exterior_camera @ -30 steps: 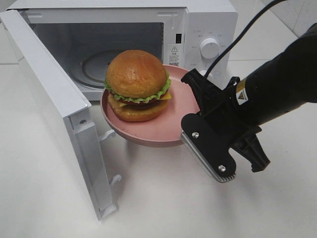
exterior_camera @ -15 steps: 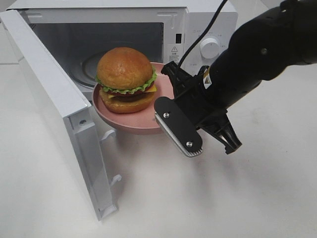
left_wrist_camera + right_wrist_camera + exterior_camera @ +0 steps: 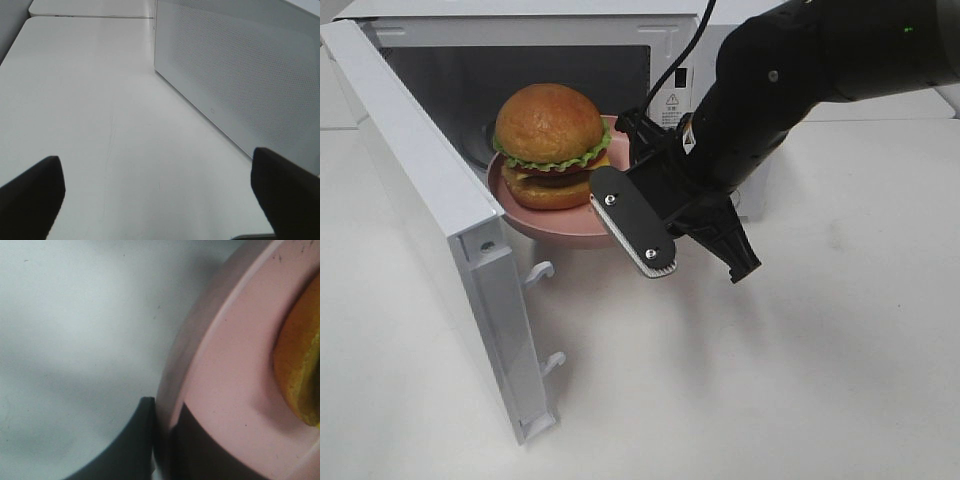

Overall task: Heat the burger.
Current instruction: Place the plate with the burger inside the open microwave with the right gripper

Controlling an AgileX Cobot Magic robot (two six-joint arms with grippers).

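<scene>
Right pincer (image 3: 623, 165) is clamped on the near rim of a round pink plate (image 3: 550, 228), one finger above the rim and one below, as the right wrist view shows up close. It holds the plate level and raised off the white bench (image 3: 770, 380), right at the mouth of a white microwave (image 3: 520, 25). The burger (image 3: 548, 140) sits on the plate, toward its far side and upright: a glossy brown bun on top, then green lettuce, a dark patty and a corner of yellow cheese over the bottom bun. The microwave door (image 3: 430, 220) stands swung wide open on the left. The dim cavity behind the burger holds nothing that can be made out except an edge of the round glass tray (image 3: 480, 150). A black cable runs up from the right arm across the front of the microwave.

The left pincer (image 3: 160, 200) has its fingers spread wide apart with nothing between them. It hangs over bare bench beside the microwave's open door.
</scene>
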